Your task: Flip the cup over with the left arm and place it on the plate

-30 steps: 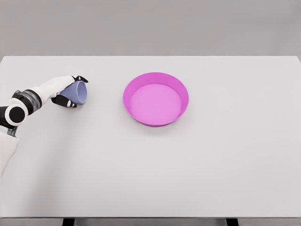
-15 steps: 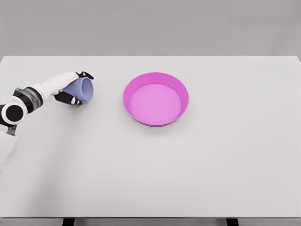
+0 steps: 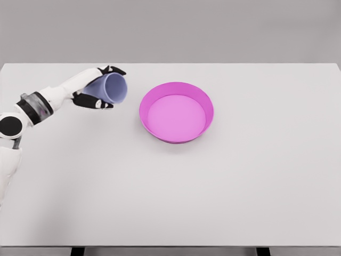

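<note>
Table (image 3: 224, 202) first: white and wide, it fills nearly the whole view, and the pink plate (image 3: 176, 88) sits on it a little above centre, shallow, with a raised rim and nothing in it. My left arm (image 3: 50, 98) reaches in from the lower left edge, stretched out toward that plate. My right arm is nowhere in view.

At the end of the arm, my left hand (image 3: 96, 90) is wrapped around the lavender cup (image 3: 113, 88), dark fingertips (image 3: 114, 70) curling over the top of its wall and others under its lower side. The cup lies tilted on its side in my grasp, mouth opening to the right, facing the plate. It looks lifted clear of the table, though from this overhead angle I can't be sure how far.

A second ago the cup and hand were well out to the left and lower in the view; half a second ago they had crept a bit to the right; now they sit just beside the plate's left rim. So the carry is mostly done. The mouth has kept pointing sideways throughout, which I judge to mean the flip is only partway: I'd still need to rotate the wrist to finish it before setting the cup down inside the rim.
</note>
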You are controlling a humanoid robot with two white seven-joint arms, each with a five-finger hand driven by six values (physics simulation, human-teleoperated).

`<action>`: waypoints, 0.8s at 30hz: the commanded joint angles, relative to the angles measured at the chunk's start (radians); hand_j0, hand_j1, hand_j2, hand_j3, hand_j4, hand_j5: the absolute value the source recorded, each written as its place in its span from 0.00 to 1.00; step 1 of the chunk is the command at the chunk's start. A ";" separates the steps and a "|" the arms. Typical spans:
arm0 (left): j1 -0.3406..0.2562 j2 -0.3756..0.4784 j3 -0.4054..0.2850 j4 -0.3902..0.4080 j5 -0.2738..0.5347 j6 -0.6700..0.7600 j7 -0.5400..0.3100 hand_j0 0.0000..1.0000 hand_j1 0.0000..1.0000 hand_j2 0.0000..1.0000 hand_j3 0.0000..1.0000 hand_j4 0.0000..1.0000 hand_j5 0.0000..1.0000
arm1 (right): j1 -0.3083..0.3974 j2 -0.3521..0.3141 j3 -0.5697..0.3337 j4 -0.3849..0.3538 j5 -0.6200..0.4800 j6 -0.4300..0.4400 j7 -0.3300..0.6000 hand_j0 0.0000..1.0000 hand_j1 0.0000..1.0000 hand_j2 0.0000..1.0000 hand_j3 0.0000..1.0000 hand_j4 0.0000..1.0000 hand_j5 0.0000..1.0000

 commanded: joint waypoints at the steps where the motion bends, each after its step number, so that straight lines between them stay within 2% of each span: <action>1: 0.000 -0.021 -0.001 -0.001 0.062 -0.025 0.000 0.72 0.72 0.72 0.72 0.72 0.72 | 0.000 0.000 0.000 0.000 0.000 -0.001 0.000 1.00 1.00 1.00 1.00 1.00 1.00; 5: -0.003 -0.064 -0.017 0.002 0.147 -0.048 0.000 0.72 0.72 0.72 0.72 0.72 0.72 | 0.000 0.000 0.000 0.000 0.000 0.000 0.000 1.00 1.00 1.00 1.00 1.00 1.00; 10: -0.003 -0.118 -0.020 0.006 0.184 -0.072 0.000 0.73 0.73 0.73 0.73 0.73 0.73 | 0.000 0.000 0.000 0.000 0.000 0.000 0.000 1.00 1.00 1.00 1.00 1.00 1.00; 13: -0.002 -0.172 -0.021 0.005 0.190 -0.077 0.000 0.73 0.73 0.73 0.73 0.73 0.73 | 0.000 0.000 0.000 0.000 0.000 0.000 0.000 1.00 1.00 1.00 1.00 1.00 1.00; 16: 0.000 -0.198 -0.061 0.008 0.194 -0.077 0.000 0.73 0.73 0.73 0.73 0.73 0.73 | 0.000 0.000 0.000 0.000 0.000 0.000 0.000 1.00 1.00 1.00 1.00 1.00 1.00; 24: 0.000 -0.231 -0.135 0.032 0.193 -0.074 0.000 0.74 0.74 0.74 0.74 0.74 0.74 | 0.000 0.000 0.000 0.000 0.000 0.000 0.000 1.00 1.00 1.00 1.00 1.00 1.00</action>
